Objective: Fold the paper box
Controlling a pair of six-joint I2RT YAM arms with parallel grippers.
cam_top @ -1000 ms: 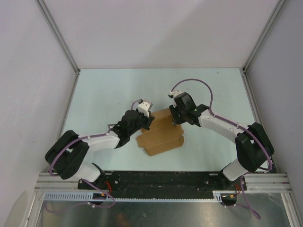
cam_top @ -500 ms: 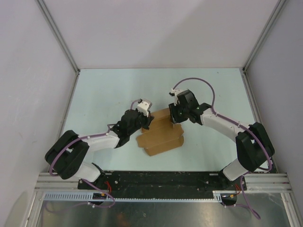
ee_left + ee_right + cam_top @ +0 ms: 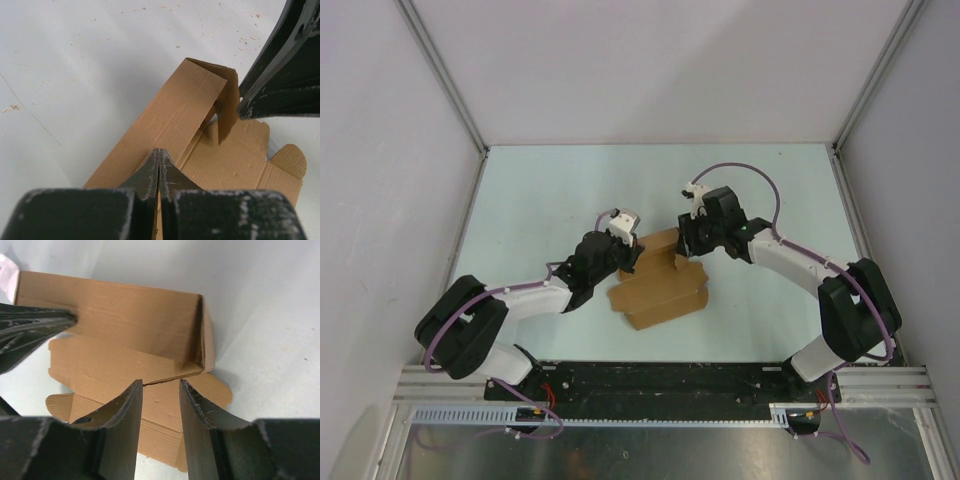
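The paper box (image 3: 660, 292) is lying half-formed at the centre of the top view, one long wall standing, the flap at its right end bent up and the other flaps lying flat. The left gripper (image 3: 159, 167), fully closed, is pinching that wall. The right gripper (image 3: 161, 401), jaws partly apart, is hovering empty at the wall's end. Most of the folding appears to be left.

The pale, blue-tinged table (image 3: 535, 200) carries the brown paper box (image 3: 660, 295) just toward 6 o'clock of its middle, most flaps lying flat and one wall raised at the box's 12 o'clock edge.
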